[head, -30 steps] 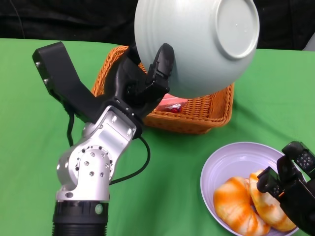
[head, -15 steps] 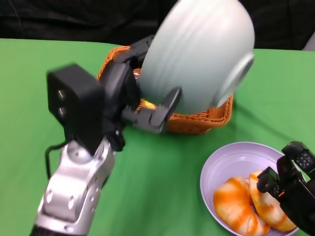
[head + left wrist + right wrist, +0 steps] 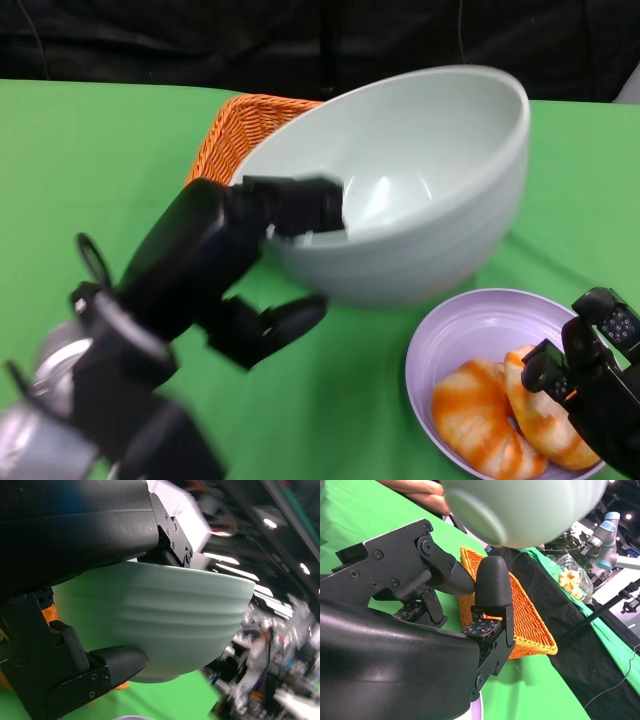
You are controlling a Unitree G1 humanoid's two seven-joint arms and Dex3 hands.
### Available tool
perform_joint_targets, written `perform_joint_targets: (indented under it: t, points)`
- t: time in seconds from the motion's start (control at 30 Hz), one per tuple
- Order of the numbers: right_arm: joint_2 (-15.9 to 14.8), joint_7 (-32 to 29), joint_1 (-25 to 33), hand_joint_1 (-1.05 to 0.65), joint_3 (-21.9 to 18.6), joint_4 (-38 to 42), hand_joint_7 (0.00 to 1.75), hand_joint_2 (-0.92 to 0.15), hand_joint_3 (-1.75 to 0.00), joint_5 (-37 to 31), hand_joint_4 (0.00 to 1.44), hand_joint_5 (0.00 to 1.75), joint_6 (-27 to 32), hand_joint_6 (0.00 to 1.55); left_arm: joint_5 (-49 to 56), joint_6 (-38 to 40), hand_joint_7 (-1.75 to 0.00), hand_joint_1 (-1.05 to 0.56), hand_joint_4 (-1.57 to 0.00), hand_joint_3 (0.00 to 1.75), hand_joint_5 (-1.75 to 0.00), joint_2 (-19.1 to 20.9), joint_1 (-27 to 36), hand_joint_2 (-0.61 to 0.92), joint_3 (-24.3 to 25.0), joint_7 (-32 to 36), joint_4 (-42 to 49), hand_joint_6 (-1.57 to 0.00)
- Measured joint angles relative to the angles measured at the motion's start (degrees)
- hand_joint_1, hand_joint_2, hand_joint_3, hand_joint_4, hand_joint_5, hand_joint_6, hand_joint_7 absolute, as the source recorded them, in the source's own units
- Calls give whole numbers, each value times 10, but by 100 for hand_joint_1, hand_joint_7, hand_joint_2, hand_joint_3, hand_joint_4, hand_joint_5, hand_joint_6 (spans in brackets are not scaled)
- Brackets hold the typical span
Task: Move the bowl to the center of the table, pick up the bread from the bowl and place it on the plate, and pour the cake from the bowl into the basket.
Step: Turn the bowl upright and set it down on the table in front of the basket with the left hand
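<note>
Gripping bowl [image 3: 420, 190] rim, left hand [image 3: 250, 260], above basket [image 3: 235, 135]

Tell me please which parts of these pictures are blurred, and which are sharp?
Head view: the left hand and its forearm smear with motion, the bowl is slightly soft, the plate and bread sharp. Left wrist view: bowl clear, background blurred. Right wrist view: right hand and basket sharp.

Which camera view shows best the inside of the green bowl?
The head view: the bowl opens toward that camera, held at its rim by the left hand, and its inside looks empty. The left wrist view shows only the ribbed outer wall. The right wrist view shows only the underside.
</note>
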Motion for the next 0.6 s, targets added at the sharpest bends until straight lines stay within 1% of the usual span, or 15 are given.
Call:
perform_joint_targets:
  t: [0.03,0.07,0.1,0.13,0.17,0.23,0.27,0.33,0.37,0.47,0.6]
  points:
    - [0,-1,0,-17,0,0,174,-69,-103,0,84,175,0,60,18,-32,-175,-22,-96,132,-175,18,6,37,7,1,1,-78]
    - [0,-2,0,-17,-1,0,174,-69,-104,0,84,175,0,60,38,-65,-175,-30,-96,101,-175,37,11,53,16,2,2,-77]
    - [0,-3,0,-17,0,0,174,-70,-104,0,84,175,0,60,60,-97,-175,-34,-95,67,-175,53,17,68,27,7,3,-77]
    - [0,-3,0,-17,0,0,174,-70,-104,0,84,175,0,60,80,-125,-175,-36,-95,54,-175,67,22,73,37,13,5,-76]
    - [0,-3,0,-17,1,0,174,-71,-104,0,84,175,0,60,104,-150,-175,-32,-95,43,-175,79,28,71,48,19,6,-77]
    - [0,-4,0,-17,2,0,174,-71,-104,0,84,175,0,59,149,-192,-175,-27,-95,35,-175,99,38,67,72,35,5,-78]
    - [0,-5,0,-17,3,-1,175,-71,-104,0,84,175,0,59,169,-213,-175,-20,-96,33,-175,108,46,65,85,44,5,-78]
    - [0,-7,1,-17,4,-2,175,-71,-105,0,84,175,0,59,205,-251,-175,-16,-96,32,-175,121,64,63,113,68,5,-78]
    - [0,-8,0,-17,4,-3,175,-71,-105,0,84,175,0,58,220,-266,-174,-17,-96,32,-175,126,73,63,126,79,5,-78]
    - [0,-9,1,-16,4,-5,175,-72,-106,0,85,175,0,60,256,-298,-166,-26,-95,20,-175,142,102,70,156,99,6,-81]
    - [0,-9,1,-16,4,-5,175,-70,-107,0,84,175,0,60,281,-318,-163,-26,-94,13,-175,159,130,72,182,118,17,-81]
